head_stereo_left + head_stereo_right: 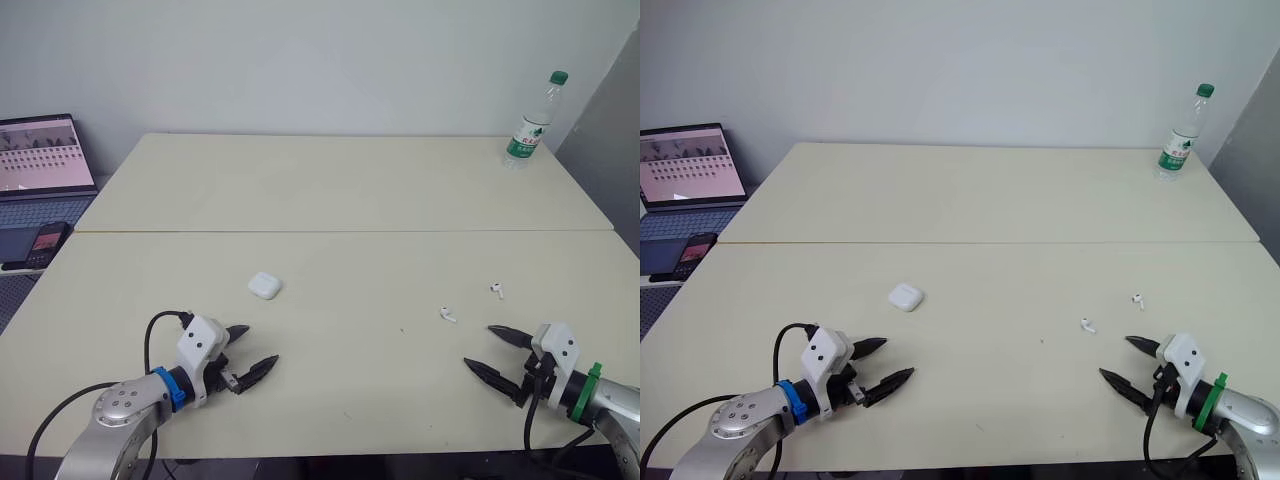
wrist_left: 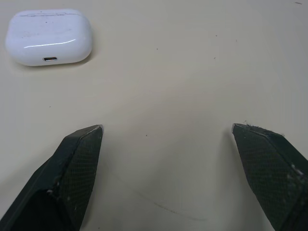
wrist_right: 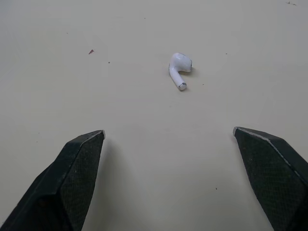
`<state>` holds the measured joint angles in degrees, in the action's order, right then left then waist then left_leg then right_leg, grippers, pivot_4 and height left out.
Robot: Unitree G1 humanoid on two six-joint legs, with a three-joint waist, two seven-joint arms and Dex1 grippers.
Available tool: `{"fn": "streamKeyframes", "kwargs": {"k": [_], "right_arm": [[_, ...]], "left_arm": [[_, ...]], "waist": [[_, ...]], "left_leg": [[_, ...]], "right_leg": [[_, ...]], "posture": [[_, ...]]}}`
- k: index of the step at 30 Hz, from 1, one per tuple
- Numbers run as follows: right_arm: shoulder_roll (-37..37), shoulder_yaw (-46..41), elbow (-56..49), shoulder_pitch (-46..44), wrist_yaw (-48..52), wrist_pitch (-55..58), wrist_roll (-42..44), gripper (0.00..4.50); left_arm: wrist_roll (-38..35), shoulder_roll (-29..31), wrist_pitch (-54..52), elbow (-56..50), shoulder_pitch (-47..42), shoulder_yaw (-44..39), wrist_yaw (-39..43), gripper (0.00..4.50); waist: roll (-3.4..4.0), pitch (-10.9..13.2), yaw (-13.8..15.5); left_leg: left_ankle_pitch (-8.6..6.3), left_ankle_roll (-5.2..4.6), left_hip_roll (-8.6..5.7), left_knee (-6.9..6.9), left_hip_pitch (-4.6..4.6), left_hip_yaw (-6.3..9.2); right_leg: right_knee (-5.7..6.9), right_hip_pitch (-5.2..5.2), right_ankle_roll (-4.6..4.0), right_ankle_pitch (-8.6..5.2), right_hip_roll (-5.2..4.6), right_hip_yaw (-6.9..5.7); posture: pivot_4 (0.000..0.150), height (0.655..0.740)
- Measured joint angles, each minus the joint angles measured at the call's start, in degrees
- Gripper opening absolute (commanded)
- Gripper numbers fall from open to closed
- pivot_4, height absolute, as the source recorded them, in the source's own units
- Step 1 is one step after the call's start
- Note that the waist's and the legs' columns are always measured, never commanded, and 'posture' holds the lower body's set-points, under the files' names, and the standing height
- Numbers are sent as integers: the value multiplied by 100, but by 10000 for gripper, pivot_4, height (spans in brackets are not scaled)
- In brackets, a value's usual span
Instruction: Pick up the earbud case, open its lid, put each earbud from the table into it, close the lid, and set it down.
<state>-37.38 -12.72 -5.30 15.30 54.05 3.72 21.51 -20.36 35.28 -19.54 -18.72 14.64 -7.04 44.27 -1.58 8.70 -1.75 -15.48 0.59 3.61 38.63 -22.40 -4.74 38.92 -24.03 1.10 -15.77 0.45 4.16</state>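
Forearms reach low over table [image 1: 330, 190], both jaws spread wide.

Bare table [image 1: 340, 190] between left gripper [image 1: 262, 344] and earbud case [image 1: 264, 286], nothing in path. Case stands alone, open tabletop on every side. Left fingers [image 2: 72, 168] spread wide, gap bare. Right gripper [image 1: 478, 346] also spread. Nearer earbud [image 1: 448, 314] lies just ahead of it, bare surface between. Farther earbud [image 1: 496, 290] near first, not touching. Wide middle strip between case and earbuds free. Bottle [image 1: 533, 120] upright at far right corner, well apart. Laptop [image 1: 40, 155] and phone [image 1: 45, 243] beside table's left edge, well apart from case.
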Motion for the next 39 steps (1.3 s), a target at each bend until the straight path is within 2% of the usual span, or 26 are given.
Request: {"fn": "streamKeyframes", "kwargs": {"k": [18, 22, 30, 39], "right_arm": [[1, 3, 90, -43, 108, -54, 8, 44829], [0, 3, 88, -30, 233, -65, 50, 44829], [5, 198, -944, 85, 514, 169, 586, 44829], [147, 457, -1801, -46, 329, 419, 873, 44829]], "left_arm": [[-161, -97, -40, 11, -22, -46, -110, 45000], [-341, -258, 37, 63, -115, -326, -176, 45000], [-78, -446, 359, 782, -935, -478, -635, 45000], [386, -645, 490, 1692, -1805, 68, -725, 45000]], "waist": [[-15, 11, 1], [-16, 11, 2], [-20, 13, 5], [-27, 16, 6]], "left_leg": [[0, 0, 1, -9, -1, 0], [0, 0, 0, -9, -2, 1], [0, 0, 0, -10, -2, 2], [0, 0, -2, -10, -5, 0]], "right_leg": [[0, -2, -3, -2, 0, -2], [0, -2, -3, -2, 0, -3], [0, -1, 30, 17, 8, -6], [0, -1, 37, 22, 24, -9]], "posture": [[1500, 7362], [1500, 7362], [1500, 7362], [1500, 7362]]}}
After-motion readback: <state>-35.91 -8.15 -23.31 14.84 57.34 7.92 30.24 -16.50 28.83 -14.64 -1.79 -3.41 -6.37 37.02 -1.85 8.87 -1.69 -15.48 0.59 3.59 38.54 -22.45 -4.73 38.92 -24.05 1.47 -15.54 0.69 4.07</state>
